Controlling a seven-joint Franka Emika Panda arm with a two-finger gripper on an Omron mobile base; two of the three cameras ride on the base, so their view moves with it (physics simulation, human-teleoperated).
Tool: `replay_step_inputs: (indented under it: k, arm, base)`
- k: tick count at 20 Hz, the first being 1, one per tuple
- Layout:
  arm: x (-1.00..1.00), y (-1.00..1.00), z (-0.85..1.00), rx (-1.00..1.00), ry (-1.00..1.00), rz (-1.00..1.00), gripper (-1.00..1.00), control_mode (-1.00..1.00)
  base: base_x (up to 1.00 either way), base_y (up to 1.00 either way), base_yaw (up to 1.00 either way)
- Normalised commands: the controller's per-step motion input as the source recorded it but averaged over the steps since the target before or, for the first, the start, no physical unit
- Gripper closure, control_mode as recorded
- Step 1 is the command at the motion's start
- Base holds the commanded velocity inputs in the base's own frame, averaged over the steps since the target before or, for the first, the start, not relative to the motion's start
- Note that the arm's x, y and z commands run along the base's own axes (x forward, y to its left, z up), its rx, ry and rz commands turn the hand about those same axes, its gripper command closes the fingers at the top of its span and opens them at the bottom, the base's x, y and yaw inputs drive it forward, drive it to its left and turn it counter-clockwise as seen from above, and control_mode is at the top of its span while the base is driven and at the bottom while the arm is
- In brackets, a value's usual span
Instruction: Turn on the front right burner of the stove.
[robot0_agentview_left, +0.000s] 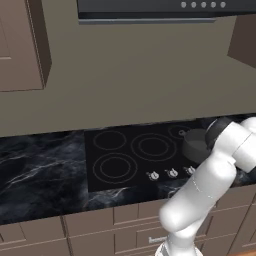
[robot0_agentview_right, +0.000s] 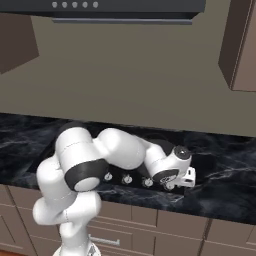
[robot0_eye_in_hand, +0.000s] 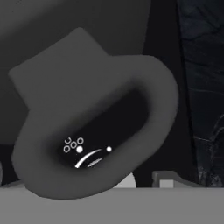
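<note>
The stove (robot0_agentview_left: 125, 150) is a glossy black glass cooktop with grey ring markings, set into the marbled counter. Small silver knobs (robot0_agentview_left: 172, 173) line its front edge. In the right base view my gripper (robot0_agentview_right: 172, 186) hangs low over the right end of the knob row (robot0_agentview_right: 127, 178), at the stove's front right. My forearm hides the burners there. Close up in the hand view is a dark grey rounded shape (robot0_eye_in_hand: 144, 87) with a black hollow holding small white ring marks (robot0_eye_in_hand: 73, 144); I cannot tell what it is. The finger gap is not readable.
A grey pot (robot0_agentview_left: 196, 145) stands on the right side of the cooktop, just behind my arm. Black marbled countertop (robot0_agentview_left: 40, 175) runs left and right (robot0_agentview_right: 225, 175) of the stove. A range hood (robot0_agentview_left: 165, 10) hangs overhead, with wall cabinets at both sides.
</note>
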Motion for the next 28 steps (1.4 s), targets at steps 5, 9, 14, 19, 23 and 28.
replay_step_inputs:
  k: [5,9,14,19,23,28]
  arm:
    - [0.0,-0.03,-0.18,0.0,0.0,0.0,1.0,-1.0]
    - [0.01,-0.01,-0.17,0.0,0.0,0.0,1.0,-1.0]
    - [0.0,0.0,-0.09,0.0,-0.05,0.0,1.0,-1.0]
    - [-0.01,0.06,-0.02,0.0,-0.02,0.09,1.0,-1.0]
    - [0.0,0.18,-0.05,0.0,0.0,0.21,1.0,-1.0]
    - [0.0,0.16,-0.12,0.0,0.01,0.32,1.0,-1.0]
  base:
    - [0.0,0.0,0.0]
    - [0.0,0.0,0.0]
    - [0.0,0.0,0.0]
    - [0.0,0.0,0.0]
    - [0.0,0.0,0.0]
    - [0.0,0.0,0.0]
